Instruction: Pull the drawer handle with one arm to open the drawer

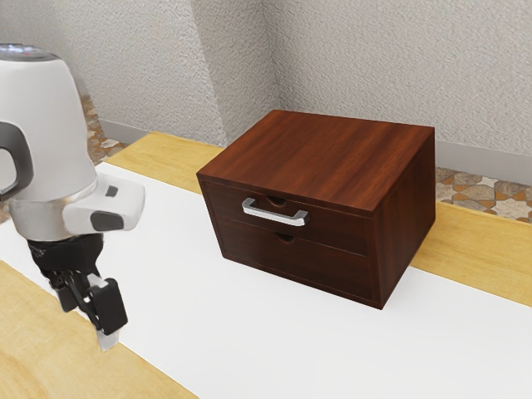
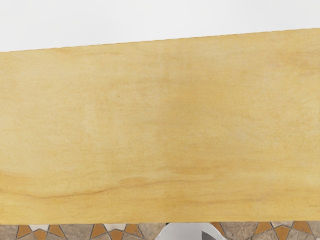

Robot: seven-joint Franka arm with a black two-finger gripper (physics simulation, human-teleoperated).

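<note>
Exterior view
Cabinet [image 1: 332, 158]: dark wooden two-drawer box. It stands on the white mat [image 1: 249, 332], which lies on the light wooden table [image 1: 482, 249].
Upper drawer [image 1: 332, 220]: in the top half of the cabinet front. I read its front as flush with the cabinet face, shut.
Drawer handle [image 1: 274, 214]: silver bar, level, on the upper drawer front, at the middle of its width.
Lower drawer [image 1: 307, 258]: under the upper drawer, also flush, with a small notch at its top edge.
Arm [image 1: 50, 141]: white, at the exterior view's left, well apart from the cabinet.
Gripper [image 1: 105, 332]: black, pointing down, low over the mat's near edge, well apart from the cabinet and its handle.
Hand state: I cannot tell how far it is open. I see nothing in its hold.

Wrist view
Table wood [image 2: 160, 135]: a broad light band directly under my hand.
Mat edge [image 2: 150, 20]: a white strip bordering the table wood.
Tiled floor [image 2: 100, 231]: patterned, beyond the table's other edge.
Robot base [image 2: 185, 234]: a white rounded part against the floor tiles.
</note>
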